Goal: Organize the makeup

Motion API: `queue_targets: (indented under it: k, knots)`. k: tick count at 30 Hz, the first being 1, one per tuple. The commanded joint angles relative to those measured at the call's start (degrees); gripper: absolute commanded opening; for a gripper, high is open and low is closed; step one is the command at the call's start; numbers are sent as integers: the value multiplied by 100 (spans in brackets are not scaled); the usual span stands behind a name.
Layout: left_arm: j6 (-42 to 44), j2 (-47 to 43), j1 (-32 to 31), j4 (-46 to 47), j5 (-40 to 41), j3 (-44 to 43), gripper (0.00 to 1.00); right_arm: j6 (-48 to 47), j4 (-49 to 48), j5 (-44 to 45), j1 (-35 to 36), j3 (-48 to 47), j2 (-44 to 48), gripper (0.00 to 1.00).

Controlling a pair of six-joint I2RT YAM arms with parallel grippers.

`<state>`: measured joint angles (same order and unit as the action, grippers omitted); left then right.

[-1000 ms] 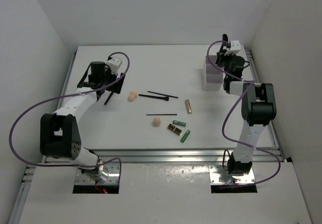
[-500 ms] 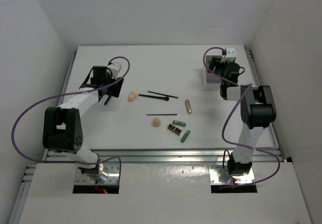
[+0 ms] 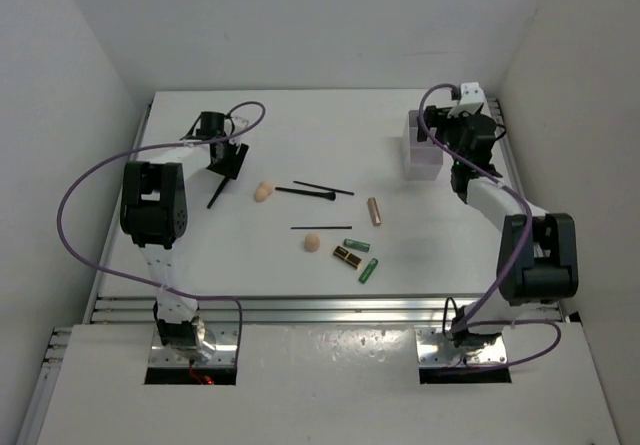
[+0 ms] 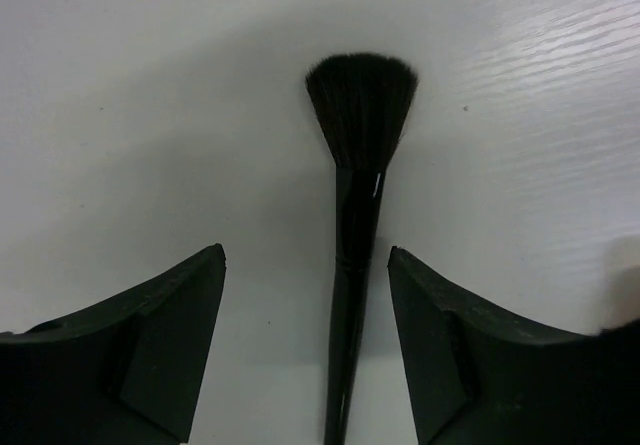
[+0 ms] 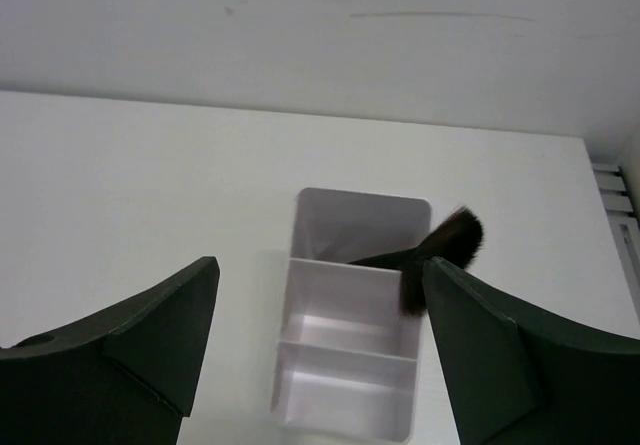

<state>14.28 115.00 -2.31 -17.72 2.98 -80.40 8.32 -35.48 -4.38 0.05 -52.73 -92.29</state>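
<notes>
Item: black brush [image 4: 355,215], qty 1, flat on table [image 4: 120,85], far left. Est. light, stiff handle, soft head; grip mid-handle. Left claw [image 4: 305,260] apart, astride it. Right claw [image 5: 320,265] apart over box [image 5: 293,295].

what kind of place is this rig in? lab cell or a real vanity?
Probably a lab test cell, not a home: white table walled by plain white panels, left arm and right arm bolted down at its near edge, makeup scattered on it as props.
</notes>
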Motion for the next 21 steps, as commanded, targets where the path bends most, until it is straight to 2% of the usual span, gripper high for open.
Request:
queue_targets:
  k: [1,4,9,11,15,16,18,19,21]
  knots:
    - [-22,320,151,-522,-200,-353,71,-172,525,-615,153,253,483,83]
    - [-83,427,151,-742,-429,-424,60,-330,657,-722,188,465,879,83]
    - [-276,611,151,-944,-729,-371,57,-497,683,-713,214,834,1476,83]
    - [-330,803,151,-1014,-729,-432,52,-524,718,-713,214,887,1556,83]
    - [-391,980,151,-1182,-1141,-591,30,-620,920,-774,232,879,1775,82]
    - [-443,1033,151,-1234,-1220,-591,17,-647,1008,-775,232,878,1837,82]
    - [-496,1033,151,-1234,-1335,-539,4,-682,1061,-740,249,922,1943,82]
    - [-497,1033,151,-1287,-1335,-538,0,-682,1061,-731,249,957,1995,82]
    - [-549,1033,151,-1287,-1336,-486,0,-709,1061,-687,249,1054,2118,82]
